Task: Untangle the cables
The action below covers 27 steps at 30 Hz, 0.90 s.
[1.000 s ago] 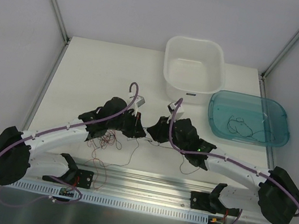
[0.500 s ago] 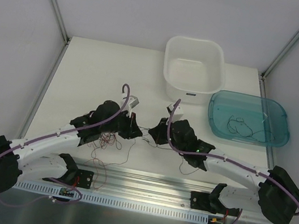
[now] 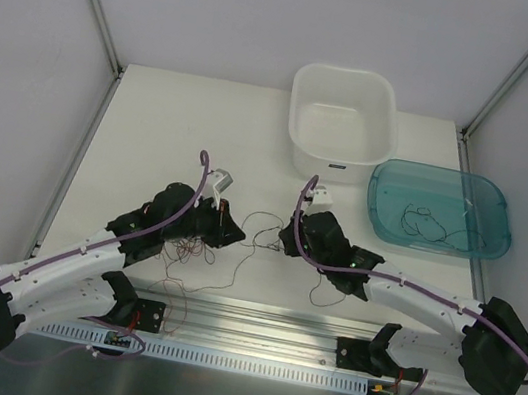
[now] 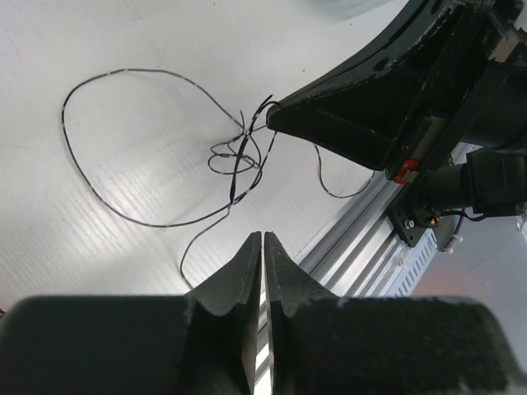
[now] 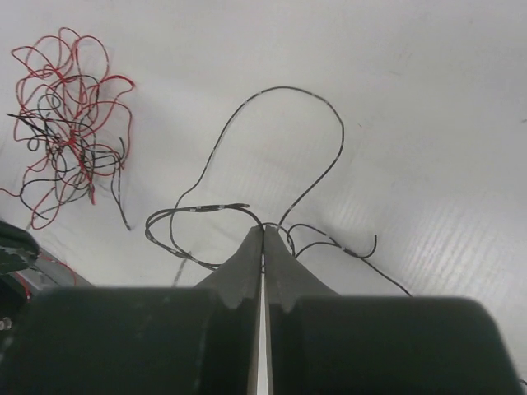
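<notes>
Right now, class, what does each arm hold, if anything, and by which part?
The right gripper, jaws shut, pinches the black cable where its loops cross. The left gripper also has its jaws shut; whether it pinches a strand cannot be told.

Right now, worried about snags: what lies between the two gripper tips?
Only loose loops of black cable over the table, clearest in the left wrist view.

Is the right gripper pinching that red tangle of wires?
No, the red tangle lies apart; the right gripper pinches a black wire.
</notes>
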Motion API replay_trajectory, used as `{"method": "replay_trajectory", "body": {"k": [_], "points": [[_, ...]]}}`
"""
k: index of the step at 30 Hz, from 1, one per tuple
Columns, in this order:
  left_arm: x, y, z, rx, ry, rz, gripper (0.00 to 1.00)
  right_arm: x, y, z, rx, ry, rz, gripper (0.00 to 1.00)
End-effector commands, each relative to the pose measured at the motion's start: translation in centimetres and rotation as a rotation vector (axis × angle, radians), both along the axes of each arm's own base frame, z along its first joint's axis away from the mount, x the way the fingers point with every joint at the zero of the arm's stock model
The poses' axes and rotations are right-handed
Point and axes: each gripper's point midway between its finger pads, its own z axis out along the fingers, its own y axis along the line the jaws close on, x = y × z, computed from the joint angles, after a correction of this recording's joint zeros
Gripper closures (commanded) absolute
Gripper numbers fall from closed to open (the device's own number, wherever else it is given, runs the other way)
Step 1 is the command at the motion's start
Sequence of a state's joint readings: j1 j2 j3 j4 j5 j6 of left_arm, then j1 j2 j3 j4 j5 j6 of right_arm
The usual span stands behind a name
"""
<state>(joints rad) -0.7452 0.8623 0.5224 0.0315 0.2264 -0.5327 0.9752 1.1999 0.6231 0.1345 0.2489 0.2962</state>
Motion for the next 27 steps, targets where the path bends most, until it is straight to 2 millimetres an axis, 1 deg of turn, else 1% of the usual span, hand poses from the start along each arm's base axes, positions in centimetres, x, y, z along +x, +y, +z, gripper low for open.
{"method": "replay_trajectory", "body": {"k": [1,3,4,5,6,7,9,10,11,12,13,14,15,17,18,19,20,22,25,26,27], "points": [[-0.6,-0.2,0.5,-0.028,-0.009,-0.030,0.97,1.2,-0.7,1.4,-0.032,-0.028,-0.057,0.99],[-0.4,0.0,0.5,-0.024,-0.021,-0.018,0.94,1.0,-0.3,1.8,-0.019,-0.038,-0.029,0.99],[-0.3,0.0,0.5,-0.020,-0.023,-0.015,0.91,0.9,-0.1,1.9,-0.012,-0.041,-0.019,0.99],[-0.3,0.0,0.2,-0.010,-0.022,-0.016,0.85,0.9,0.2,2.3,0.000,-0.052,-0.007,0.99],[-0.1,0.0,0.2,-0.007,-0.024,-0.013,0.70,0.7,0.5,2.4,0.003,-0.052,0.010,0.99],[0.0,-0.1,0.5,-0.005,-0.029,-0.016,0.63,0.6,0.7,2.6,-0.004,-0.062,0.030,0.99],[0.2,-0.5,-0.1,0.023,-0.021,-0.039,0.50,0.3,1.2,2.9,0.002,-0.072,0.064,1.00],[0.4,-0.9,0.4,0.021,-0.027,-0.053,0.49,0.2,1.2,2.9,-0.003,-0.077,0.075,1.00],[0.2,-1.4,-0.2,0.037,-0.006,-0.087,0.49,0.2,1.4,3.1,-0.002,-0.082,0.082,0.99],[0.3,-1.6,-0.3,0.042,0.003,-0.095,0.48,0.0,1.6,3.2,0.000,-0.081,0.096,0.99],[0.5,-1.9,0.0,0.040,0.003,-0.104,0.49,-0.1,1.7,3.3,0.001,-0.082,0.104,0.99],[0.5,-2.2,-0.7,0.058,0.018,-0.124,0.50,-0.3,1.8,3.3,-0.004,-0.087,0.121,0.99],[0.7,-2.6,-0.3,0.057,0.015,-0.135,0.52,-0.4,2.0,3.5,-0.001,-0.091,0.130,0.99],[0.9,-3.1,-0.9,0.078,0.021,-0.165,0.57,-0.5,2.2,3.7,-0.003,-0.098,0.145,0.99],[1.0,-3.4,-0.6,0.074,0.020,-0.177,0.59,-0.8,2.5,3.7,-0.004,-0.099,0.162,0.99],[1.1,-3.5,-0.5,0.074,0.018,-0.184,0.65,-0.7,2.6,3.9,-0.002,-0.100,0.166,0.99],[1.1,-3.7,-0.7,0.079,0.020,-0.192,0.67,-0.9,2.7,3.9,-0.005,-0.099,0.175,0.99],[1.1,-4.0,-0.3,0.071,0.015,-0.204,0.73,-1.0,2.8,3.9,-0.007,-0.102,0.184,0.99],[1.4,-4.1,-0.3,0.077,0.015,-0.207,0.81,-1.1,3.0,4.0,-0.003,-0.104,0.191,0.99],[1.4,-4.1,-0.3,0.078,0.013,-0.208,0.87,-1.1,3.0,4.0,-0.002,-0.102,0.192,0.99],[1.4,-4.2,-0.3,0.077,0.013,-0.207,0.88,-1.1,3.0,4.0,-0.003,-0.101,0.192,1.00]]}}
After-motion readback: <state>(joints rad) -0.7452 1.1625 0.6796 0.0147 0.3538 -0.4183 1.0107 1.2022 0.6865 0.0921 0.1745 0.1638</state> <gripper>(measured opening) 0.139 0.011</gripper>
